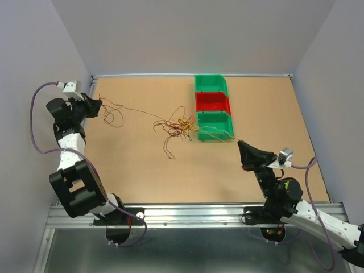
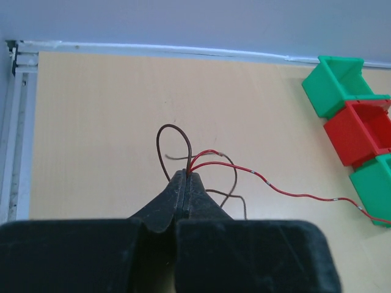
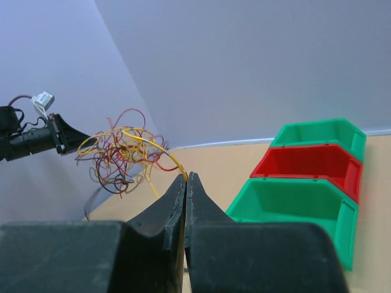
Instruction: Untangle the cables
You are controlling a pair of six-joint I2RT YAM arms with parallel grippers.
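Two hands, three bins and one tangle of cables (image 1: 177,126), its strands too many to count. The bins (image 1: 212,102) stand in a touching row from the 12 o'clock edge to about mid-table: green, red, green. The tangle lies at 9 o'clock of the near green bin, with yellow strands reaching over that bin.

The left hand (image 1: 98,106), at 10 o'clock by the table (image 1: 142,182) edge, is closed tight. Only its wrist view shows what it pinches: red and brown strands, the red one running off toward the bins. The right hand (image 1: 240,144), at 4 o'clock of the near green bin, is also closed tight. Its wrist view shows one yellow strand in its tips leading to the tangle, which the top view also shows.

Walls (image 1: 170,34) close the table at 9, 12 and 3 o'clock. The widest open stretch runs from 5 to 8 o'clock.
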